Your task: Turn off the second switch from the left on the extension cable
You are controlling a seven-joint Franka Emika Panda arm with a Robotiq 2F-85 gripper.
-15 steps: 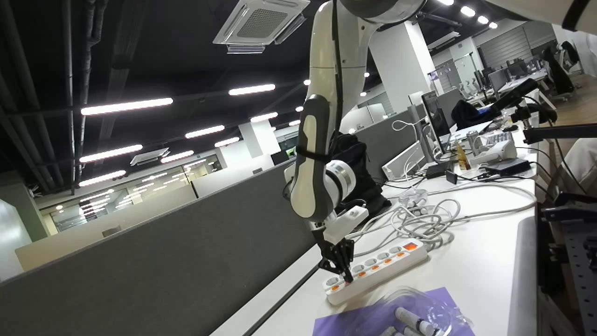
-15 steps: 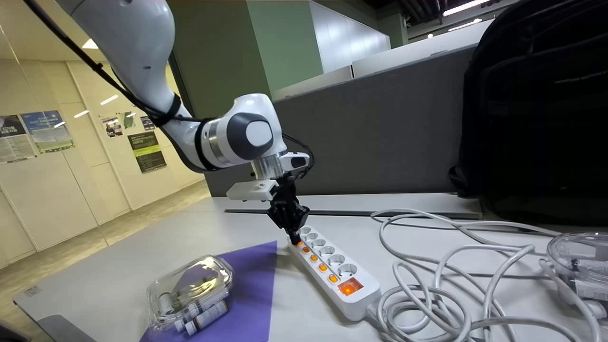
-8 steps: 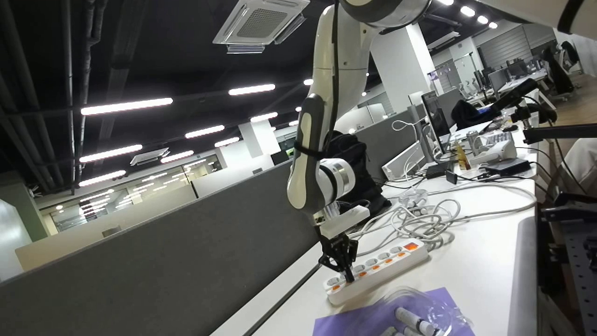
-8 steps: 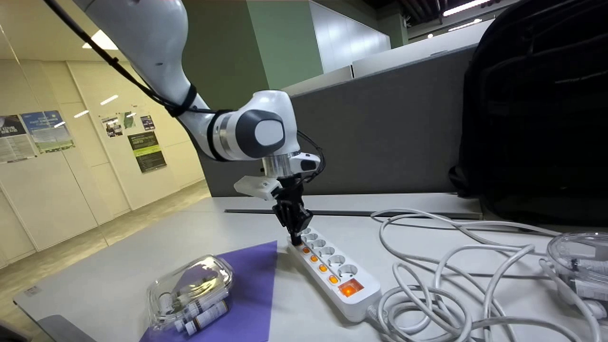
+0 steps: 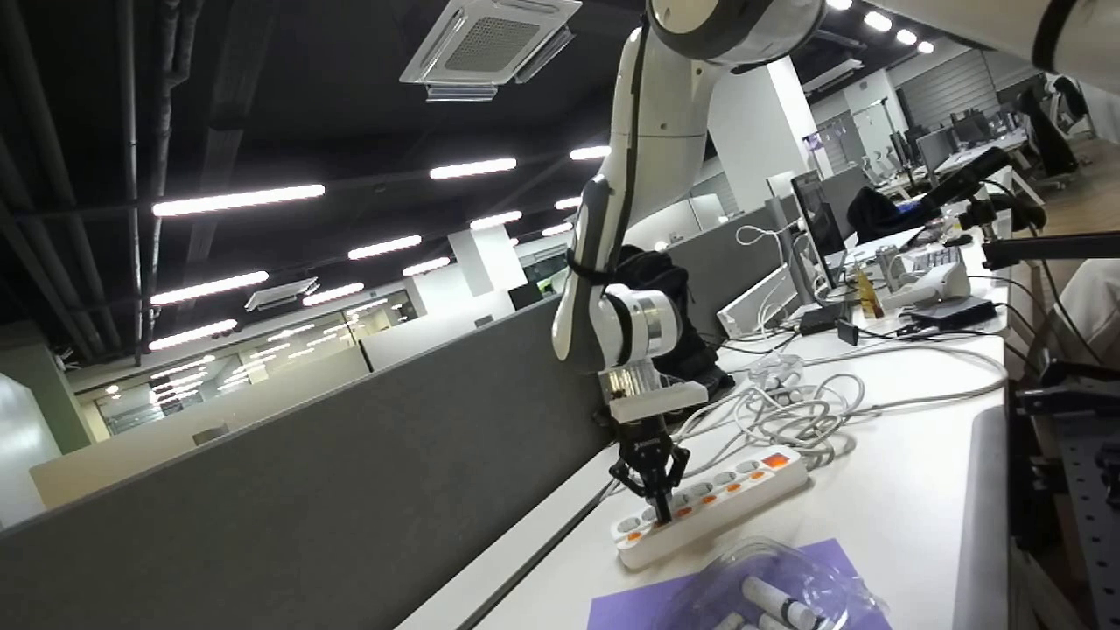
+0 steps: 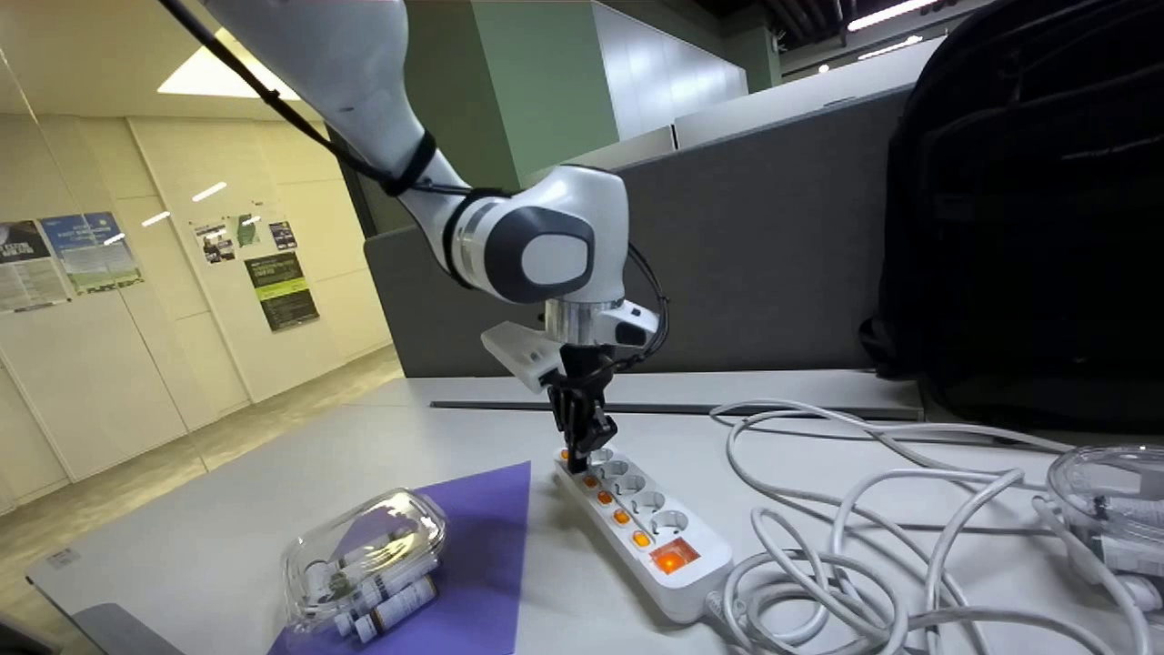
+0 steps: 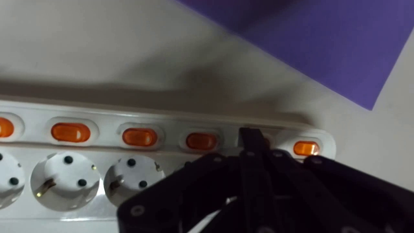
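Several paper posters (image 6: 89,252) at far left in an exterior view, on a cream panelled wall (image 6: 209,355). Near left, a clear plastic clamshell box (image 6: 364,546); small white-labelled tubes (image 6: 397,608) show at its near side, inside or under it I cannot tell. Box sits on a flat purple sheet (image 6: 496,537), the sheet on the white tabletop (image 6: 436,446).

Right of the sheet and apart from it, the extension cable (image 6: 634,509): long narrow white plastic strip, running far left to near right, a row of round sockets beside a row of small orange switches. My black gripper (image 6: 576,464) points down at its far left end, fingers pressed together. The fingertips (image 7: 250,139) stand at the second orange switch (image 7: 267,141) from the left and hide most of it; contact I cannot confirm. The end switch (image 7: 306,148), left of my fingers in both exterior views, shows bright amber; the others look duller red-orange in the wrist view. A larger orange rectangular switch (image 6: 673,553) closes the near right end.

From that end a white cord (image 6: 720,608) runs into loose loops of white cable (image 6: 818,582). Far right, a bulky black backpack (image 6: 1028,236) before a dark grey partition (image 6: 764,264). Rightmost, a clear rounded plastic container (image 6: 1114,509), partly out of view, white-labelled items in it.
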